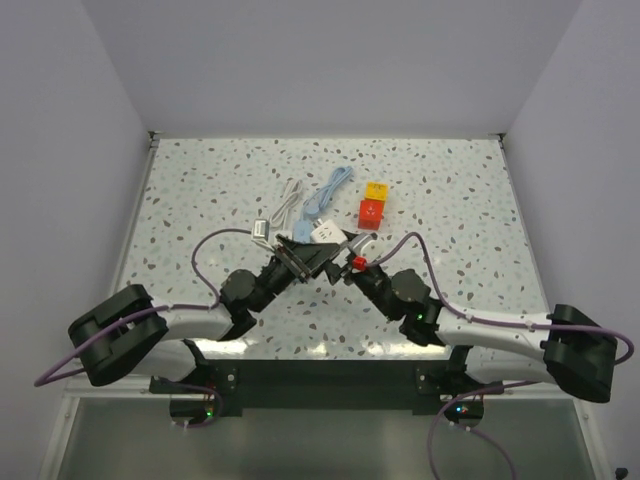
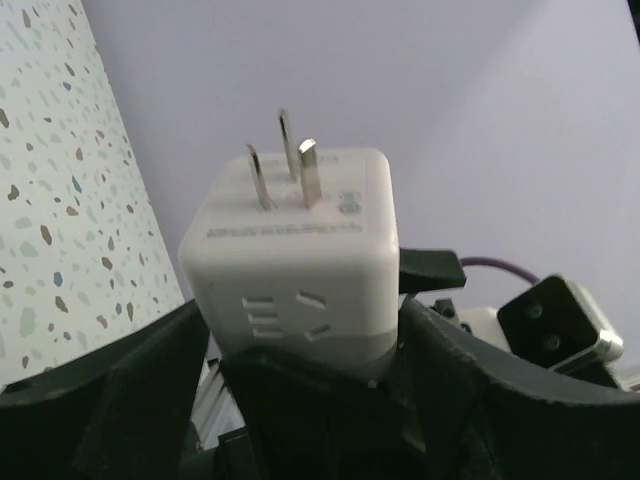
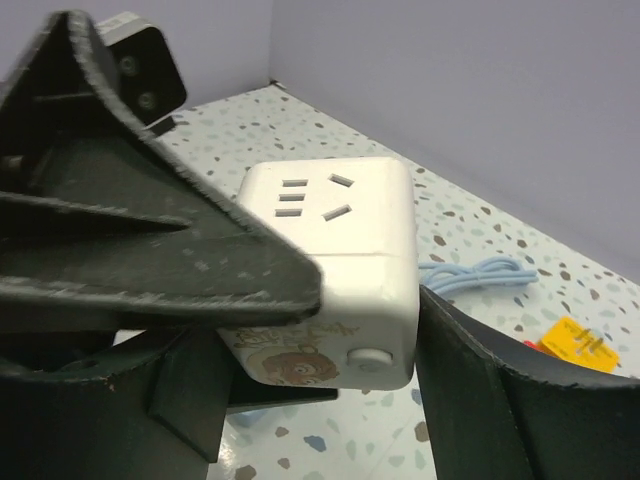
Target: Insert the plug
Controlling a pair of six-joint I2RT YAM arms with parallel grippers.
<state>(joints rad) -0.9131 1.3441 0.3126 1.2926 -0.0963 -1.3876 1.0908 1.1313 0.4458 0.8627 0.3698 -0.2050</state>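
Observation:
A white cube adapter (image 1: pixel 323 232) with three metal prongs is held above the table's middle. In the left wrist view the adapter (image 2: pixel 300 250) sits between my left gripper's (image 2: pixel 300 350) fingers, prongs pointing away from the wrist. My left gripper (image 1: pixel 310 246) is opening around it. In the right wrist view the adapter (image 3: pixel 340 250) shows its socket face and a button. My right gripper (image 3: pixel 310 340) has a finger against each side of it. My right gripper (image 1: pixel 346 247) meets it from the right. One left finger (image 3: pixel 150 250) crosses that view.
A white cable (image 1: pixel 290 200) and a blue cable (image 1: pixel 330 188) lie behind the adapter, with my left wrist camera to their left. A yellow block (image 1: pixel 377 190) and a red block (image 1: pixel 372 212) sit to the right. White walls enclose the table.

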